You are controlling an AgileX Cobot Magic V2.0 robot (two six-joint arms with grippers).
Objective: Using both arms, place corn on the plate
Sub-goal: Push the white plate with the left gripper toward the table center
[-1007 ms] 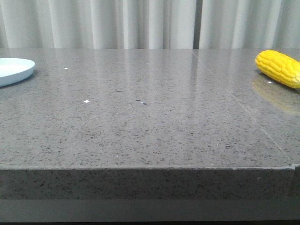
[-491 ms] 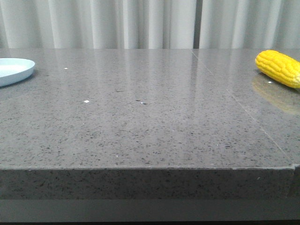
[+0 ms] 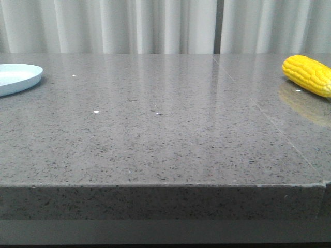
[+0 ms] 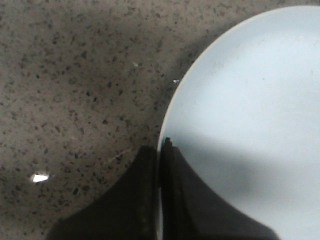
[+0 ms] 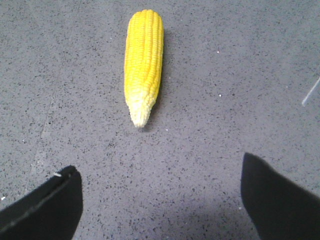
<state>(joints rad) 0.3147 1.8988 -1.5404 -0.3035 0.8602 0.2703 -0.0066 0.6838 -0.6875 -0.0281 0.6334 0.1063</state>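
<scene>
The pale blue-white plate (image 3: pixel 15 77) lies at the table's far left edge, partly cut off in the front view. In the left wrist view my left gripper (image 4: pixel 161 150) is shut, with the rim of the plate (image 4: pixel 250 100) pinched between its dark fingers. The yellow corn (image 3: pixel 309 75) lies on the table at the far right. In the right wrist view the corn (image 5: pixel 144 60) lies with its paler tip pointing toward my right gripper (image 5: pixel 159 165). That gripper is open, empty and a short way back from the tip. Neither gripper shows in the front view.
The grey speckled stone table (image 3: pixel 165 129) spans the front view, with its front edge near the camera. A seam (image 3: pixel 269 121) runs across its right part. Pale curtains (image 3: pixel 165 26) hang behind the table.
In the front view the plate has shifted a little to the right. The corn has not moved.
</scene>
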